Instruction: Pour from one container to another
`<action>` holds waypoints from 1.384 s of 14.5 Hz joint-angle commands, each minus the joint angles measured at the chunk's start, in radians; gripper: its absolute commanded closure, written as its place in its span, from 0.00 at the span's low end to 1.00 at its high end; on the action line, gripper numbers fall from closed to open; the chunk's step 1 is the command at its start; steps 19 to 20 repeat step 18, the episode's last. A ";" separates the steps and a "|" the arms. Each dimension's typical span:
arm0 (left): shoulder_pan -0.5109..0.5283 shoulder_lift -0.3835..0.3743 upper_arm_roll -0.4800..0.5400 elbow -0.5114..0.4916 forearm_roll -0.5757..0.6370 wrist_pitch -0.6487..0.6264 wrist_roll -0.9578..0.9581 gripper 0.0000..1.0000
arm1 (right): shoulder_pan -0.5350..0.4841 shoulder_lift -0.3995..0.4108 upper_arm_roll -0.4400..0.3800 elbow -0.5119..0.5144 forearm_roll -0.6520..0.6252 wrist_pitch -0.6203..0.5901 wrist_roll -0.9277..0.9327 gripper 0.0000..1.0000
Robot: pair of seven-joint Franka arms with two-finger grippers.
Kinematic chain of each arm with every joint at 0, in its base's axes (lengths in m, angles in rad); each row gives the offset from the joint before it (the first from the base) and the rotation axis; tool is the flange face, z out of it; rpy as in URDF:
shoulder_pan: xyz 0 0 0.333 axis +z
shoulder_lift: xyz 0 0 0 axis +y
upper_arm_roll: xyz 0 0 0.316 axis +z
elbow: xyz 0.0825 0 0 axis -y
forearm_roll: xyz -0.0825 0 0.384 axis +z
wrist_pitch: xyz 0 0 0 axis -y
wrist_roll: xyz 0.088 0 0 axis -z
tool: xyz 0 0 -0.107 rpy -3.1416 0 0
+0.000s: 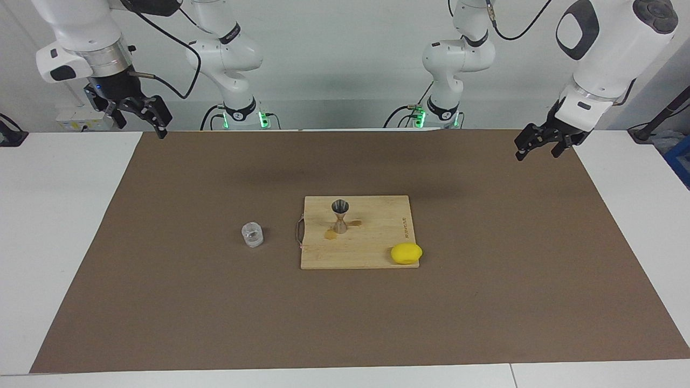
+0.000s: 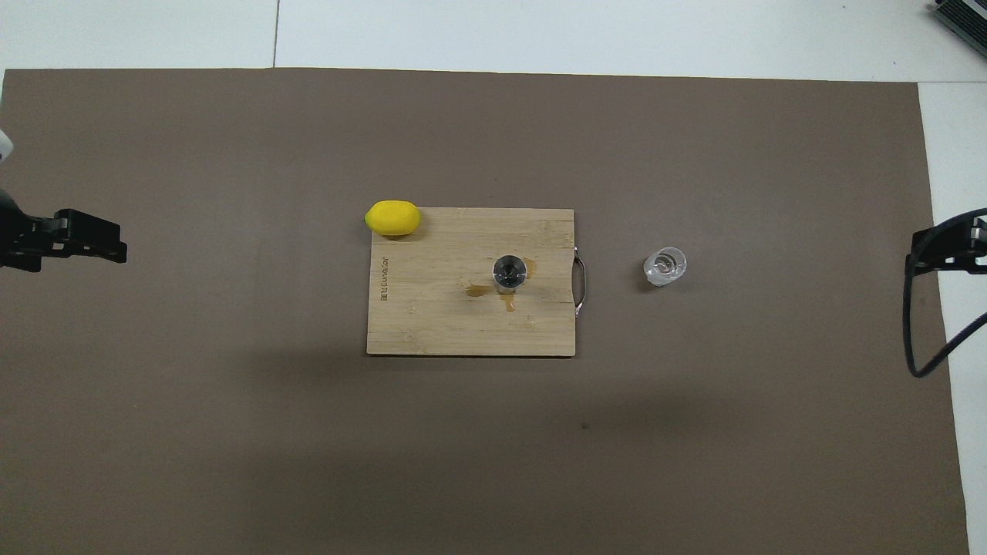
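Two containers concern us, and neither is held: the glass tumbler (image 1: 252, 235) stands upright on the brown mat (image 1: 161, 302), just beside the handle end of the wooden cutting board (image 1: 372, 256), toward the right arm's end of the table, while the steel jigger (image 1: 340, 215) stands upright on the board near its middle. We judge the pour either not yet begun or already finished; amber wet patches (image 2: 480, 290) around the jigger's foot hint at spilled liquid, but we cannot tell whether either vessel holds any. A lemon (image 1: 406, 253) rests on the board's corner toward the left arm's end. Both arms wait high at the table's ends: the right gripper (image 1: 141, 116) and the left gripper (image 1: 542, 145) each hang with fingers spread apart, holding nothing. Our facing view shows the jigger's hourglass profile and the grippers' height; our overhead view alone looks straight into both mouths.
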 commanded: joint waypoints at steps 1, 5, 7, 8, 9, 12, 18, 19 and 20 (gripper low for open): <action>-0.007 -0.012 0.001 -0.005 0.019 0.011 -0.013 0.00 | -0.008 0.009 -0.002 0.027 0.011 -0.026 -0.055 0.00; -0.007 -0.010 -0.001 -0.003 0.019 0.011 -0.014 0.00 | 0.001 -0.034 -0.003 -0.074 0.120 0.073 -0.055 0.00; -0.008 -0.012 -0.001 -0.003 0.019 0.011 -0.014 0.00 | 0.001 -0.039 -0.005 -0.084 0.107 0.072 -0.101 0.00; -0.008 -0.012 -0.001 -0.003 0.019 0.011 -0.014 0.00 | 0.001 -0.037 -0.005 -0.085 0.085 0.075 -0.153 0.00; -0.008 -0.010 -0.002 -0.003 0.019 0.012 -0.022 0.00 | 0.002 -0.036 -0.002 -0.084 0.059 0.073 -0.170 0.00; -0.024 -0.010 -0.028 -0.003 0.018 0.038 -0.135 0.00 | 0.004 -0.036 0.003 -0.082 0.057 0.072 -0.170 0.00; -0.073 -0.010 -0.028 -0.006 0.018 0.058 -0.211 0.00 | 0.004 -0.036 0.011 -0.079 0.065 0.061 -0.167 0.00; -0.073 -0.010 -0.028 -0.006 0.018 0.058 -0.211 0.00 | 0.004 -0.036 0.011 -0.079 0.065 0.061 -0.167 0.00; -0.073 -0.010 -0.028 -0.006 0.018 0.058 -0.211 0.00 | 0.004 -0.036 0.011 -0.079 0.065 0.061 -0.167 0.00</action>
